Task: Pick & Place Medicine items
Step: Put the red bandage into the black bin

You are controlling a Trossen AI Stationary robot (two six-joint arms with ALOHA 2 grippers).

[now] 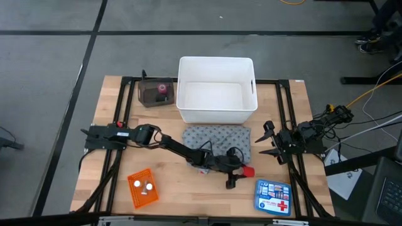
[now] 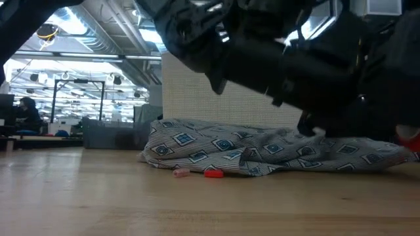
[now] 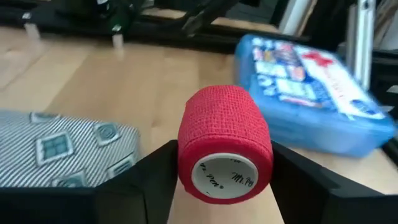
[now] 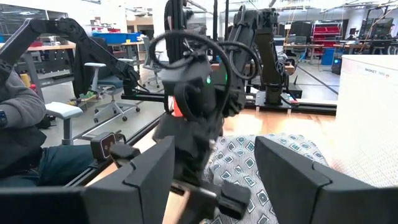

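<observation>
A red bandage roll (image 3: 225, 143) lies beside the right end of the grey patterned cloth (image 1: 217, 138), its white core end facing the wrist camera. My left gripper (image 1: 239, 171) reaches nearly level across the table's middle and is shut on the roll. A small pink piece (image 2: 182, 172) and a small red piece (image 2: 213, 174) lie on the wood in front of the cloth (image 2: 275, 151). An orange tray (image 1: 142, 188) at the near left holds small white-capped bottles. My right gripper (image 1: 270, 141) waits open at the table's right side. My left gripper has the red roll's curved sides (image 3: 186, 146) between its two fingers (image 3: 155, 171), one on each side. The fingers come nearly level from the table's left and lie along the roll's axis. Whether the roll still rests on the wood, I cannot tell.
A white bin (image 1: 217, 91) stands at the far middle, with a dark container (image 1: 157, 93) to its left. A blue first-aid box (image 1: 273, 196) lies at the near right, close to the roll. Black frame rails run along both table sides.
</observation>
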